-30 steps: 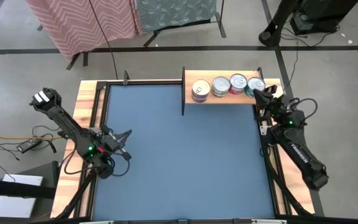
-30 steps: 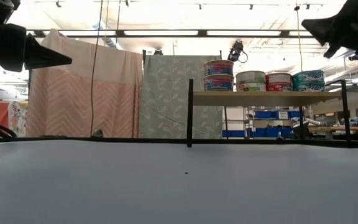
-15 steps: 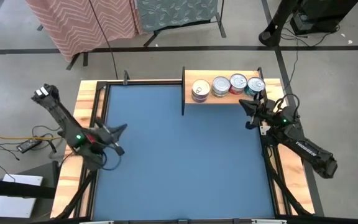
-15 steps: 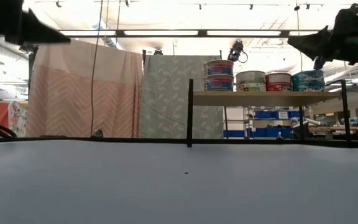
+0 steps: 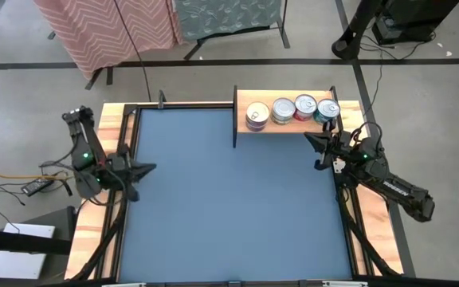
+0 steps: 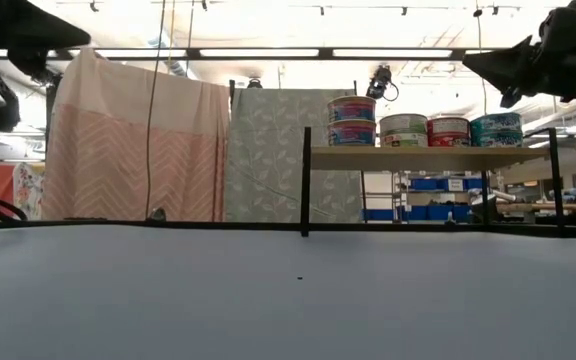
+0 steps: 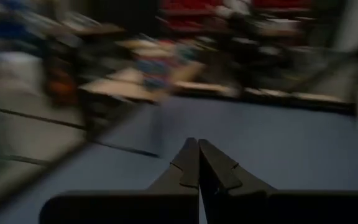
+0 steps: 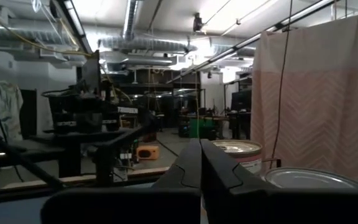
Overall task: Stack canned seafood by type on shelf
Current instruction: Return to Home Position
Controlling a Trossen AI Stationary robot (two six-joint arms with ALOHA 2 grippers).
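Shut: left hand (image 5: 148,167), right hand (image 5: 309,139).

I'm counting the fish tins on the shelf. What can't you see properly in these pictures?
High view: top lids hide any tins beneath them on the shelf.
Low view: the three lower piles could be one tin or two; labels too small.
Left wrist view: blur smears everything beyond the left gripper.
Right wrist view: the right gripper and the bottom edge cut off two tins.

Robotics lab, we reckon.
We see exposed ceiling ducts (image 8: 138,43), strip lights (image 6: 263,52), blue bins (image 6: 428,184), hung fabric screens (image 6: 133,150).
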